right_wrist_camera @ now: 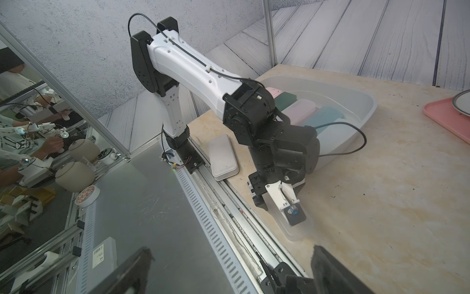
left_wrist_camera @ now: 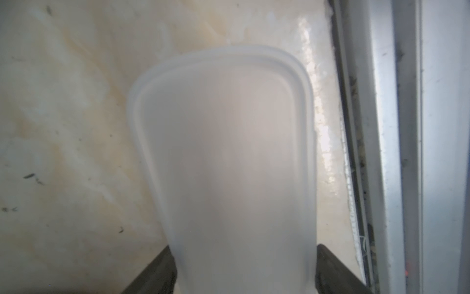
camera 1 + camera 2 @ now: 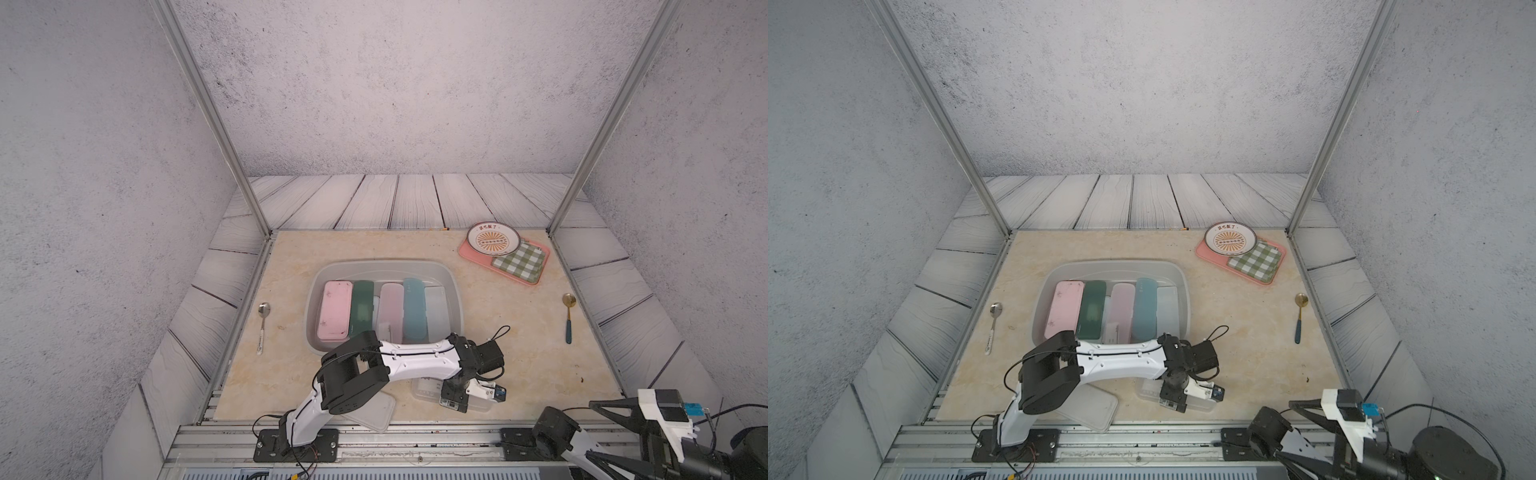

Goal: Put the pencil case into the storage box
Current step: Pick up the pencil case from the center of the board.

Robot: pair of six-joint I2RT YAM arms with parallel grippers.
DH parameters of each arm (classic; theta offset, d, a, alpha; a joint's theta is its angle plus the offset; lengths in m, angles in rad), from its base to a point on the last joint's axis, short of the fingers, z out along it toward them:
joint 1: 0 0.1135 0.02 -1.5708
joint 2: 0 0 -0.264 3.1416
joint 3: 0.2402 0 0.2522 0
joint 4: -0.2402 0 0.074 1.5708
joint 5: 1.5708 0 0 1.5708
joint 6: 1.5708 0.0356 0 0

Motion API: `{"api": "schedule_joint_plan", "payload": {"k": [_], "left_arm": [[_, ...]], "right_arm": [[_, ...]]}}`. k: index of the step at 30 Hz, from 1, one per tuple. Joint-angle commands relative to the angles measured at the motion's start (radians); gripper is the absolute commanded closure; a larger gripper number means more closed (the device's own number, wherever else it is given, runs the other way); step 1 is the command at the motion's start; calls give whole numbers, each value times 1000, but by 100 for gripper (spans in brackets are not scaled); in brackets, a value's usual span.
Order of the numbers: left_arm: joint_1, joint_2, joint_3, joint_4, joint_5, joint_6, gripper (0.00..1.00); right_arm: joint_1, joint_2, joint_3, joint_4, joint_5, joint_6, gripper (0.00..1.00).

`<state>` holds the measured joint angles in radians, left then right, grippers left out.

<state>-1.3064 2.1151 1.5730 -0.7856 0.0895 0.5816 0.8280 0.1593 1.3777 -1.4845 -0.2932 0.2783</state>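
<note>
pencil case (image 2: pixel 229 152) under left gripper (image 2: pixel 245 269), not in storage box (image 3: pixel 386 262) yet
translucent case looks to lie flat on the table (image 3: pixel 540 353) by the front rail (image 3: pixel 415 440), near the box but outside it. left jaws straddle its width, one finger (image 2: pixel 157 275) at each long side. can't tell if they're clamped or just bracketing it, or if it's off the surface. box holds five cases side by side: pink, dark green, pale pink, blue, clear. left to do, i'd say: grip, lift, clear the near rim, drop in. room looks tight. a grey-white case (image 3: pixel 376 411) lies at the front edge, also outside. right gripper (image 1: pixel 231 249) hangs over the rail, jaws wide, empty. hidden: in both top views the wrist covers most of the case, left forearm (image 3: pixel 415 357) covers the box's near rim, and the wrist view is blurred.
</note>
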Motion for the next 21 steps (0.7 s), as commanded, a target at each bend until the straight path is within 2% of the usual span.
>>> {"api": "schedule_joint_plan", "payload": {"k": [1, 6, 10, 15, 21], "left_arm": [[1, 42, -12, -31, -14, 1, 32], [2, -29, 20, -106, 26, -17, 38], [5, -140, 25, -148, 67, -36, 40], [17, -219, 50, -234, 79, -34, 42], [102, -296, 125, -309, 55, -68, 42]], "right_arm": [[0, -27, 1, 11, 1, -14, 1], [0, -25, 4, -18, 20, -29, 1], [0, 14, 10, -147, 52, -107, 1], [36, 68, 15, -186, -9, -129, 1], [38, 91, 7, -148, -14, -133, 1]]}}
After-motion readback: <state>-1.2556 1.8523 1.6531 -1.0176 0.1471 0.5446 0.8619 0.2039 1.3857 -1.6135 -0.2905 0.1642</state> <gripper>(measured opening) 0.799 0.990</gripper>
